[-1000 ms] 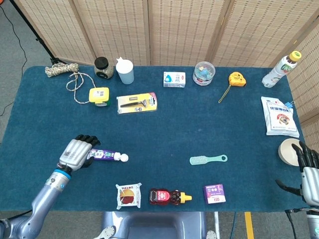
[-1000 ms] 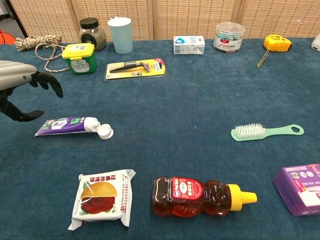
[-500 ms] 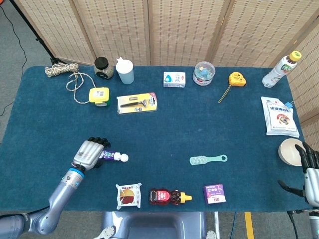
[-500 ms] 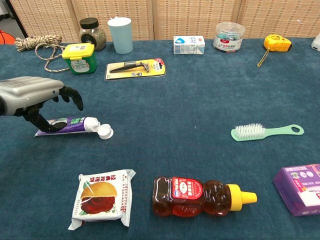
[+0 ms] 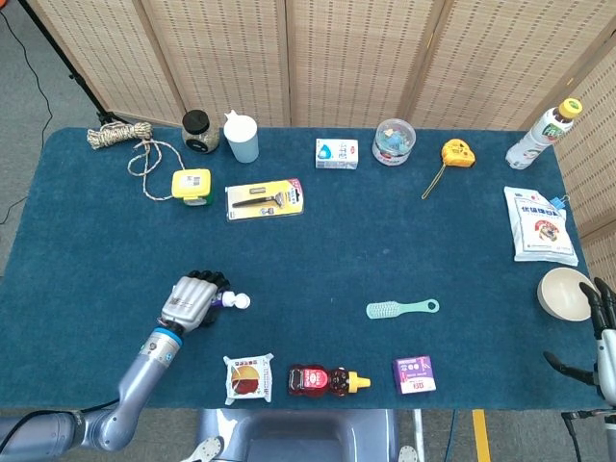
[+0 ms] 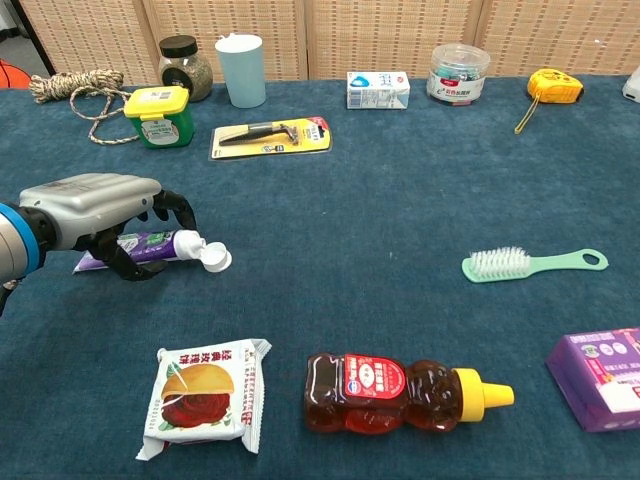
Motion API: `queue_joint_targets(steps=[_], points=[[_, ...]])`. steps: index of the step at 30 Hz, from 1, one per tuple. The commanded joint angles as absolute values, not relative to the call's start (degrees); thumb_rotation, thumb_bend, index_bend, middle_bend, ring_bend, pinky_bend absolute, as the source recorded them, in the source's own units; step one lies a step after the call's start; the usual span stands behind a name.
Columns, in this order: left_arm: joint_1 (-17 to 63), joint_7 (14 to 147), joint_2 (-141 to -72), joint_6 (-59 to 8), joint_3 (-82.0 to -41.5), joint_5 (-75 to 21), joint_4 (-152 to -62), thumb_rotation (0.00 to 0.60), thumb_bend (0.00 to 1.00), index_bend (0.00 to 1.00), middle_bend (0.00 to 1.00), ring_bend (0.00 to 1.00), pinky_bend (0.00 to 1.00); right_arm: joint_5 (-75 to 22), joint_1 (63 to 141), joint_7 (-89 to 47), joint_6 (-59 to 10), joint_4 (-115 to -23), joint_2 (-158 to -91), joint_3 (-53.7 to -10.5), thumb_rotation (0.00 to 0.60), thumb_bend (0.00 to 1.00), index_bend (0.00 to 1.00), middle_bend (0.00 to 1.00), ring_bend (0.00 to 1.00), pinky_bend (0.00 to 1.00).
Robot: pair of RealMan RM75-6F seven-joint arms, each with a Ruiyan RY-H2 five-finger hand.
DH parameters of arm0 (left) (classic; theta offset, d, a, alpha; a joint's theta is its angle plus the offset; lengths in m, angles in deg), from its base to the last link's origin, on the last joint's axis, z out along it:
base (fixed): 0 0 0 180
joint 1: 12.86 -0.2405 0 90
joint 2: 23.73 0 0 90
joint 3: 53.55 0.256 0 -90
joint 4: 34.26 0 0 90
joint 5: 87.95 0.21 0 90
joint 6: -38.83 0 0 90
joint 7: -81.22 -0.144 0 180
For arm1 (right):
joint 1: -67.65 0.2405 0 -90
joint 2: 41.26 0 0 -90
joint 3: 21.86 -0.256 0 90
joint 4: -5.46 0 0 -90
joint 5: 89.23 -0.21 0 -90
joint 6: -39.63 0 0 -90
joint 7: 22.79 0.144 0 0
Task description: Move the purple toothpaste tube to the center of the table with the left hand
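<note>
- Since a second ago the silver left hand (image 6: pixel 105 215) has slid rightward over the purple toothpaste tube with a white cap (image 6: pixel 160 246); the tube's cap end looks slightly raised now.
- Its fingers curl around the tube's body, which lies at the table's front-left; the cap pokes out on the right.
- Risk, as I judge it: the soft, flat tube could slip or swivel in a loose grasp.
- The blue felt table (image 5: pixel 327 241) offers open carpet toward the centre; the mint-green plastic brush (image 6: pixel 530 264) lies well beyond.
- The right hand (image 5: pixel 604 337) hangs spread off the table's right edge.
</note>
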State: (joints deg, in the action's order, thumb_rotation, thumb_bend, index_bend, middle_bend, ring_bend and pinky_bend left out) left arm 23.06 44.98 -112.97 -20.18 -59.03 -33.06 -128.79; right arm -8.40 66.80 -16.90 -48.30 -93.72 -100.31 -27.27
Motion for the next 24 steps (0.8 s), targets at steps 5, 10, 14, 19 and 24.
queue_joint_targets(steps=[5, 10, 14, 19, 24], points=[[23.1, 45.8, -112.6, -20.7, -58.6, -33.0, -129.1, 0.6, 0.4, 0.28, 0.24, 0.2, 0.24, -8.5, 66.5, -16.9, -48.4, -93.7, -100.3, -27.2, 0.6, 0.0, 0.0, 0.0, 0.0, 0.0], [23.8, 44.9, -112.8, -20.2, -58.3, -34.7, -128.7, 0.6, 0.4, 0.28, 0.24, 0.2, 0.24, -8.4, 66.5, -16.8, -48.3, -93.6, -100.4, -27.2, 0.6, 0.0, 0.0, 0.0, 0.0, 0.0], [24.2, 45.1, -113.8, -20.1, -58.3, -35.4, -127.9, 0.6, 0.4, 0.28, 0.24, 0.2, 0.24, -8.5, 66.2, -16.7, -48.5, -93.7, -100.2, -27.2, 0.6, 0.0, 0.0, 0.0, 0.0, 0.0], [24.6, 45.4, -114.6, -19.7, -58.6, -36.7, -126.7, 0.6, 0.43, 0.3, 0.26, 0.22, 0.25, -8.8, 65.8, -16.7, -48.8, -93.9, -100.0, -27.1, 0.6, 0.0, 0.0, 0.0, 0.0, 0.0], [24.9, 46.8, -114.3, -18.4, -58.7, -37.7, -126.7, 0.6, 0.71, 0.33, 0.29, 0.25, 0.29, -9.0, 65.5, -16.5, -49.0, -94.2, -99.8, -27.2, 0.6, 0.0, 0.0, 0.0, 0.0, 0.0]])
